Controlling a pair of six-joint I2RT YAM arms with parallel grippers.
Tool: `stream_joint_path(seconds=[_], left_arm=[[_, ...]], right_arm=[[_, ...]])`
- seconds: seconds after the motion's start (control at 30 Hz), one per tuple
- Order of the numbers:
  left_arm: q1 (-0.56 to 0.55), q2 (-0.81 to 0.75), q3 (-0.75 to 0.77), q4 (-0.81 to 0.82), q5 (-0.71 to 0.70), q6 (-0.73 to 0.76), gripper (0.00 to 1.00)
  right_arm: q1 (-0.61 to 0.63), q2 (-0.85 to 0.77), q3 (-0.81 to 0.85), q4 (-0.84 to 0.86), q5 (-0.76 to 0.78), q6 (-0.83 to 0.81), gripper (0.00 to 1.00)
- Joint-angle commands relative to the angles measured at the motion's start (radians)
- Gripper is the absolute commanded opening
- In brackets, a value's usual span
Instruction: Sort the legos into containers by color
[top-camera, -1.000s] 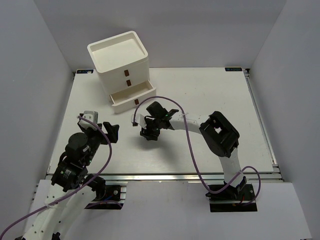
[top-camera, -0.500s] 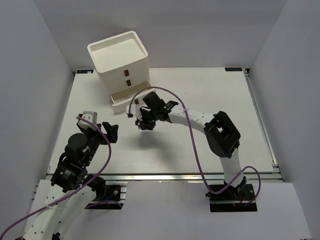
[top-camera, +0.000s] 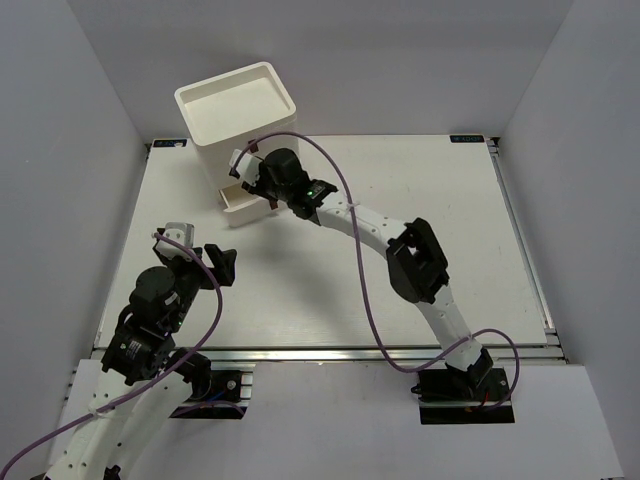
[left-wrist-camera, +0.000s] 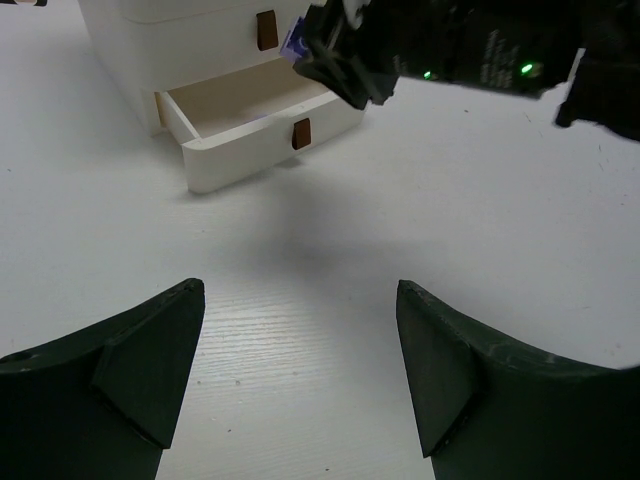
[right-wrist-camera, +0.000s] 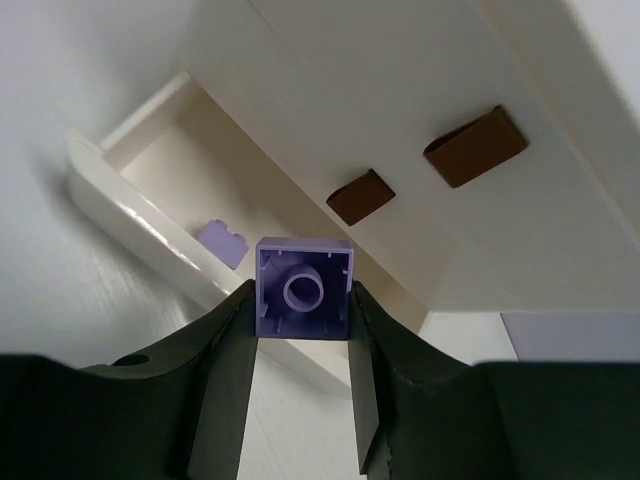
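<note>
My right gripper (right-wrist-camera: 300, 296) is shut on a light purple lego (right-wrist-camera: 304, 288), seen from its hollow underside. It hangs over the front wall of the pulled-out bottom drawer (right-wrist-camera: 120, 200) of the white containers unit (top-camera: 245, 125). A second light purple lego (right-wrist-camera: 222, 241) lies inside that drawer. In the top view the right gripper (top-camera: 248, 172) sits against the unit's front, above the open drawer (top-camera: 240, 212). My left gripper (left-wrist-camera: 300, 290) is open and empty, high over bare table at the near left (top-camera: 222, 260). It faces the drawer (left-wrist-camera: 250, 150) and the held lego (left-wrist-camera: 293, 40).
The two upper drawers are shut, their brown handles (right-wrist-camera: 475, 146) (right-wrist-camera: 361, 196) showing. The unit's tray top (top-camera: 235, 95) stands at the back left by the wall. The right arm (top-camera: 385, 235) stretches diagonally across the table's middle, its purple cable (top-camera: 368, 300) looping above.
The right gripper closed on the purple lego at mid-table, rose, and swung up and left to the open drawer. The left arm has not moved.
</note>
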Motion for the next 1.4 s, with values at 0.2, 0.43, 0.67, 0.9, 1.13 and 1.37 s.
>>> stream_joint_path(seconds=[0.2, 0.43, 0.67, 0.9, 1.13, 1.37], left_arm=[[0.005, 0.000, -0.003, 0.005, -0.007, -0.001, 0.87], [0.005, 0.000, -0.003, 0.005, -0.004, 0.001, 0.87], [0.005, -0.002, -0.003, 0.005, -0.002, -0.001, 0.87], [0.005, 0.003, -0.004, 0.008, 0.001, -0.001, 0.87], [0.005, 0.058, -0.030, 0.074, 0.107, 0.013, 0.38], [0.005, 0.364, 0.003, 0.178, 0.271, -0.013, 0.00]], right_arm=[[-0.006, 0.104, 0.020, 0.284, 0.154, 0.019, 0.00], [-0.012, 0.130, -0.007, 0.293, 0.149, 0.017, 0.21], [-0.017, 0.138, -0.021, 0.303, 0.144, 0.025, 0.58], [-0.027, 0.135, -0.018, 0.295, 0.138, 0.046, 0.67], [-0.058, -0.090, -0.174, 0.182, 0.035, 0.271, 0.00], [-0.197, -0.569, -0.532, -0.344, -1.013, 0.219, 0.17]])
